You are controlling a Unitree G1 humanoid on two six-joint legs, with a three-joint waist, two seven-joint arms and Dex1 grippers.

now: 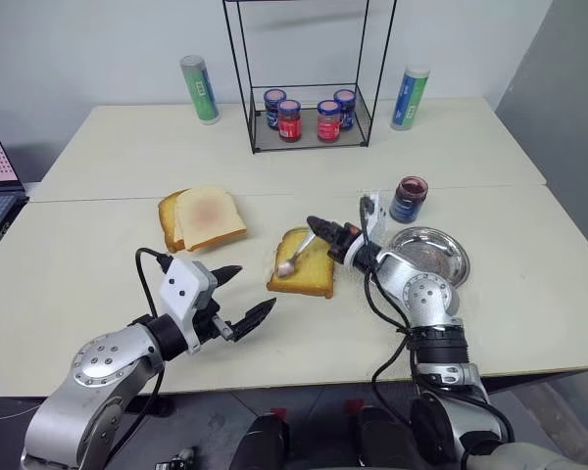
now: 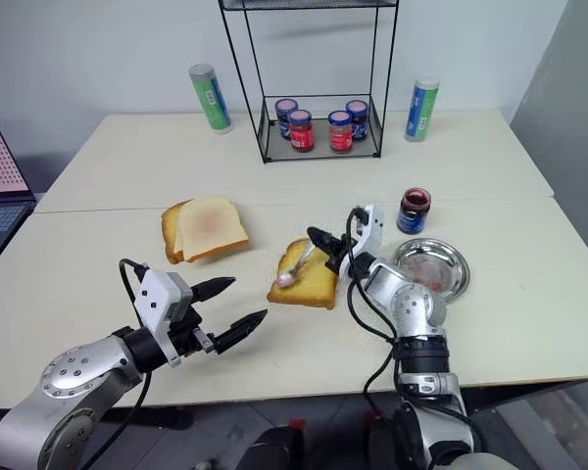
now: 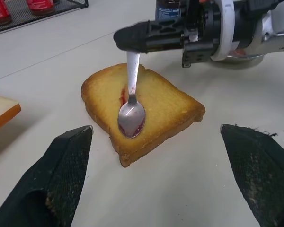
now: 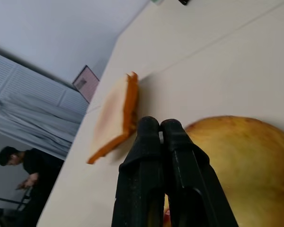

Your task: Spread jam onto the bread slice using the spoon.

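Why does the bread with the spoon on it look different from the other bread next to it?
The bread slice under the spoon is golden-yellow all over; the paler slices have a pinkish-brown middle. The bread slice lies alone, while the paler slices are stacked. The bread slice carries a streak of jam; the paler slices show none. Both are square with brown crusts.
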